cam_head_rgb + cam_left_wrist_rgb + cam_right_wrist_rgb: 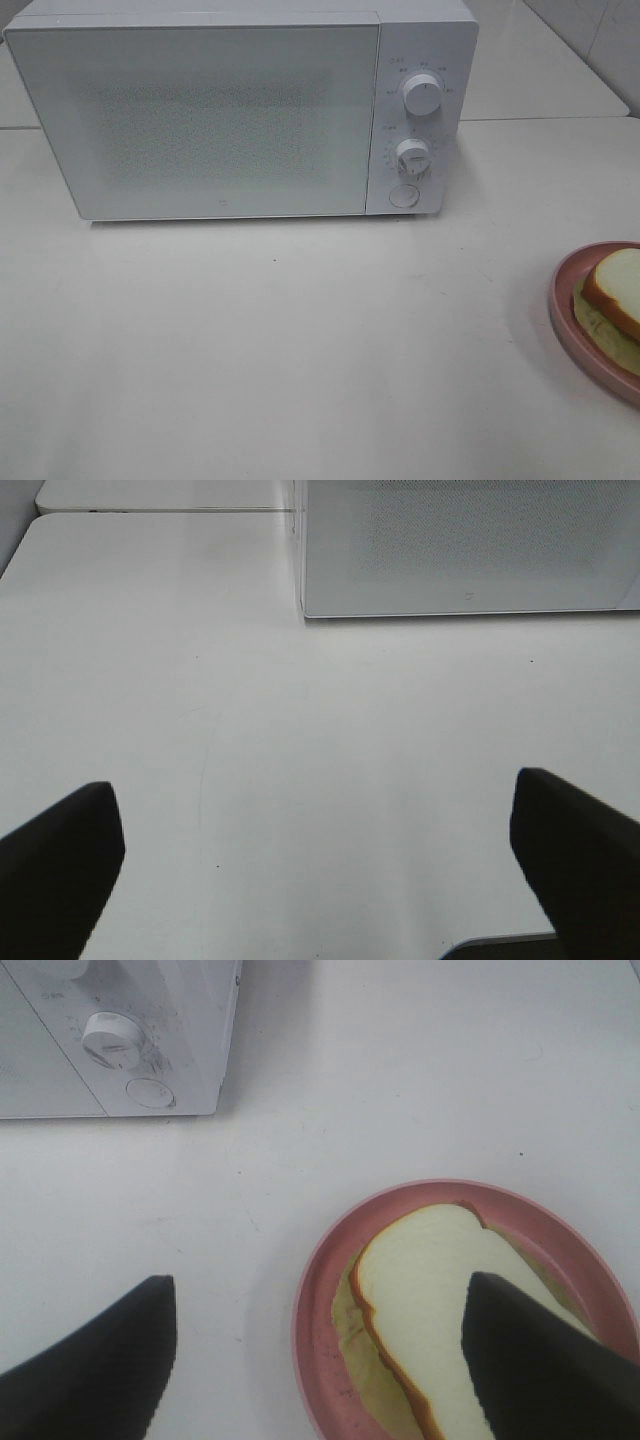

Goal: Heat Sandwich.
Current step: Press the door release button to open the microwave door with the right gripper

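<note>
The sandwich (618, 300) lies on a round pink plate (566, 305) at the table's right edge, cut off by the exterior view; its white bread with a brown crust (430, 1300) fills most of the plate (320, 1290). My right gripper (320, 1360) hangs open above the plate's near side, one dark finger (540, 1360) over the sandwich, the other (90, 1365) over bare table. My left gripper (320, 870) is open over bare table in front of the microwave (470, 550). The white microwave (220, 110) has its door shut. Neither gripper shows in the exterior view.
The microwave's control panel has two knobs (423, 95) (412, 155) and a round button (404, 195) below them. A white table (280, 340) stretches in front of it. A second table surface (540, 70) lies behind on the right.
</note>
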Controlling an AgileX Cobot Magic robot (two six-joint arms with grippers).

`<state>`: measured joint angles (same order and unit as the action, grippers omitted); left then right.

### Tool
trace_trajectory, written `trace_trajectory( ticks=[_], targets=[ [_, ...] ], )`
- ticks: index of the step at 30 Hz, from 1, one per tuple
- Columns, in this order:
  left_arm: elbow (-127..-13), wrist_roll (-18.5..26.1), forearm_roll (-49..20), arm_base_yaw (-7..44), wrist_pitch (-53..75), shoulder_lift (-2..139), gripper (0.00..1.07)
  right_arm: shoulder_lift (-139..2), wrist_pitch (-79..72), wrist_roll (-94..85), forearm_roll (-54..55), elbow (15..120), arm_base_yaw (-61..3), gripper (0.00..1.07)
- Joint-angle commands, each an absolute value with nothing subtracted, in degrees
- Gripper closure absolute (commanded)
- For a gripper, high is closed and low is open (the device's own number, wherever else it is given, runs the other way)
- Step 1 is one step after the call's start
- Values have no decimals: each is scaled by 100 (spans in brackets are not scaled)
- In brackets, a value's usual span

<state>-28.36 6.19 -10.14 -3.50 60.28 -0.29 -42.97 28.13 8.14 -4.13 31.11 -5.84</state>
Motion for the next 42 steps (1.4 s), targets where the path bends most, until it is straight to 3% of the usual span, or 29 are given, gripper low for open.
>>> trace_trajectory(
  ticks=[1, 20, 25, 33, 37, 42],
  targets=[
    [-2825, 630, -1026, -350, 5942, -172, 3, -4578, 2355, 773, -401, 3123, -550, 31],
    [-2825, 630, -1026, -350, 5942, -172, 3, -6388, -372, 693, -401, 3123, -550, 31],
    [-2825, 630, -1026, -350, 5942, -172, 3, -6812, -1186, 69, -281, 3123, -877, 31],
    [-2825, 630, -1026, -350, 5942, -172, 3, -7569, -2160, -1192, 1220, 3123, -1587, 31],
    [-2825, 630, -1026, -350, 5942, -172, 3, -8010, -3042, -2183, 2555, 3123, -2120, 31],
    [-2825, 630, -1026, -350, 5942, -172, 3, -8245, -3472, -2481, 3071, 3123, -2406, 31]
  ],
)
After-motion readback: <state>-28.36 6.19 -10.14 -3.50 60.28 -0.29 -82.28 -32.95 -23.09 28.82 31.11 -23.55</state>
